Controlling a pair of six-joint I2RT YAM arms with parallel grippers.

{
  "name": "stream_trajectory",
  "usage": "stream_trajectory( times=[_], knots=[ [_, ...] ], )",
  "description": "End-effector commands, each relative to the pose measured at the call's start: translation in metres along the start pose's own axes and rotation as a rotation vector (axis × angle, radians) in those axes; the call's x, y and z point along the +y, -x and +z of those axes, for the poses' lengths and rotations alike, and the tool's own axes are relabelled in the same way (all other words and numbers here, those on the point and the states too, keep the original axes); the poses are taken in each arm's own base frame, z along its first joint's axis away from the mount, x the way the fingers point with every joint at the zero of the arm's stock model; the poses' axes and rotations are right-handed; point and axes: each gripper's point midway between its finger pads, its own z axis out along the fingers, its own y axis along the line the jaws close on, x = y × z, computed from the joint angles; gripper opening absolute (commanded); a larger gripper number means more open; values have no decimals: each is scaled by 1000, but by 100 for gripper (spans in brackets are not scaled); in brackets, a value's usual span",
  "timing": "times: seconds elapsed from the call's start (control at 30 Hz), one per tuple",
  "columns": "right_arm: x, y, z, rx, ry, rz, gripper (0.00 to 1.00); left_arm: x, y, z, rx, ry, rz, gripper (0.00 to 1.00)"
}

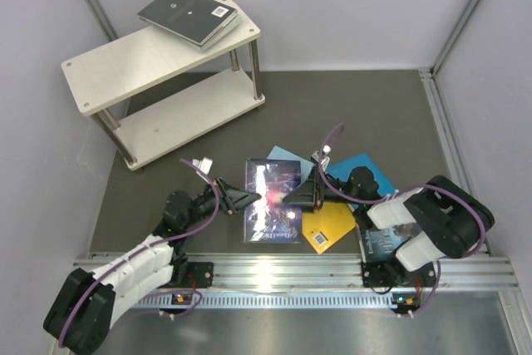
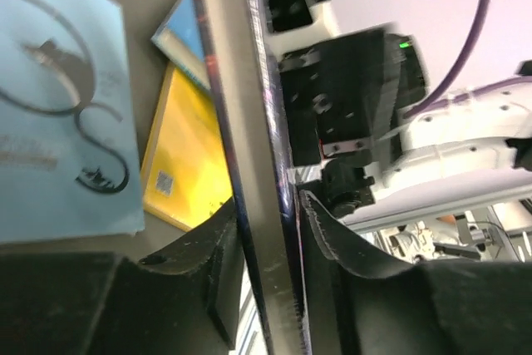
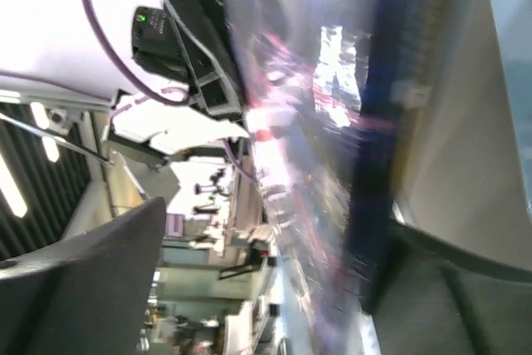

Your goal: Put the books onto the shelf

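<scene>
Purple book [image 1: 270,215] mid-table, pinched at its 9 o'clock edge by left gripper [image 1: 248,198]; right gripper [image 1: 288,197] at 3 o'clock edge, jaws parted, grip released. Shelf [image 1: 125,64] at 11 o'clock, topped by stacked dark books [image 1: 187,12].

Soft, even overhead light leaves the top view sharp, with faint shadow under the pale two-tier wooden shelf [image 1: 141,64] and a white glare streak on the glossy purple galaxy-cover book [image 1: 268,212]. The right wrist view is smeared with blur; the left is crisper but washed white at upper right.
</scene>
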Motion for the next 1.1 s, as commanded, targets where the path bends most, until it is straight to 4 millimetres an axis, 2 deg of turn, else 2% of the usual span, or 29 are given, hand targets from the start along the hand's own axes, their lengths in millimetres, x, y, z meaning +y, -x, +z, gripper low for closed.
stream_trajectory(
  times=[0.0,0.03,0.1,0.13,0.17,0.27,0.37,0.4,0.5,0.57,0.77,0.8,1.07],
  knots=[
    [61,27,8,-71,210,-226,95,1,5,4,-17,29,49,0],
    [59,29,8,-75,200,-223,100,0,14,6,-54,45,55,0],
    [47,38,2,-95,146,-217,100,10,26,6,-109,117,55,0],
    [39,41,-2,-103,120,-202,100,5,35,7,-137,114,68,0],
    [32,50,-9,-132,96,-198,100,8,40,7,-155,132,67,0],
    [12,55,-21,-149,37,-155,100,4,63,7,-250,140,70,0],
    [-6,53,-22,-155,-17,-131,100,3,83,5,-338,137,37,0],
    [-12,54,-23,-169,-34,-119,100,-5,92,5,-383,102,23,0],
    [-15,54,-18,-182,-32,-97,100,-11,105,4,-447,55,-28,0],
    [-22,51,-12,-169,-47,-70,100,-8,108,7,-456,52,-55,0],
    [-33,53,4,-155,-42,-25,100,-13,117,10,-482,-51,-146,0],
    [-32,54,6,-161,-36,-22,100,-9,117,10,-484,-47,-173,0],
    [-38,57,12,-162,-32,4,100,-16,132,2,-534,-77,-189,0]
  ],
)
